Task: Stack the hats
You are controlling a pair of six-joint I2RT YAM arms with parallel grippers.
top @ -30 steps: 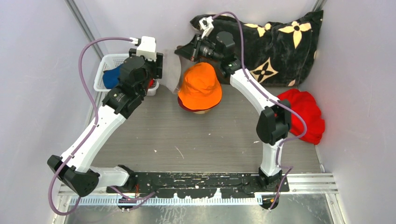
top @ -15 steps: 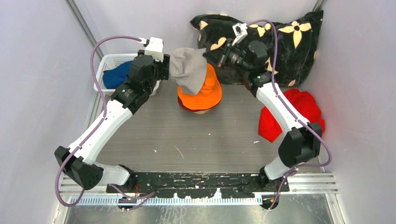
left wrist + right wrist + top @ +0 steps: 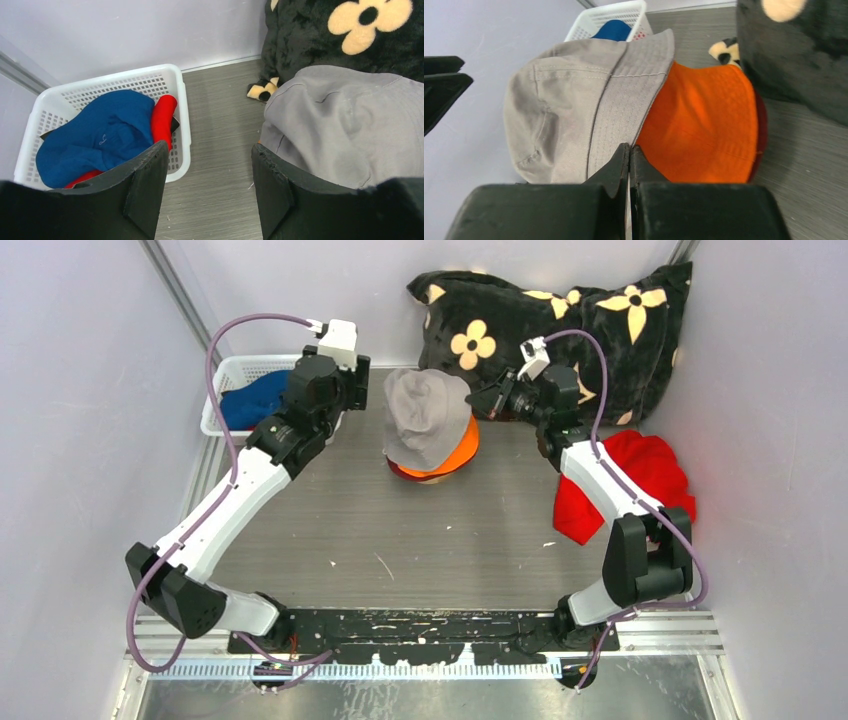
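Note:
A pale grey hat [image 3: 425, 418] lies draped over the orange hat [image 3: 462, 445], which sits on a maroon hat [image 3: 761, 131] showing only as a rim. My right gripper [image 3: 480, 403] is at the stack's right side, shut on the grey hat's brim [image 3: 639, 107]. The left gripper [image 3: 362, 390] hangs open just left of the stack, bare floor between its fingers [image 3: 150, 175]; the grey hat [image 3: 345, 120] lies beside its right finger. A blue hat [image 3: 95, 132] and a red hat [image 3: 163, 116] lie in the white basket [image 3: 180, 107].
The black pillow with cream flowers [image 3: 570, 330] lies behind the stack, near my right gripper. A bright red cloth bundle [image 3: 645, 485] lies at the right wall, under the right arm. The basket [image 3: 222, 375] stands in the back left corner. Walls close in on both sides.
The grey hat has travelled right from beside the basket and now covers the orange hat. The right gripper moved right with it, while the left barely shifted; the right arm swung back toward the right wall.

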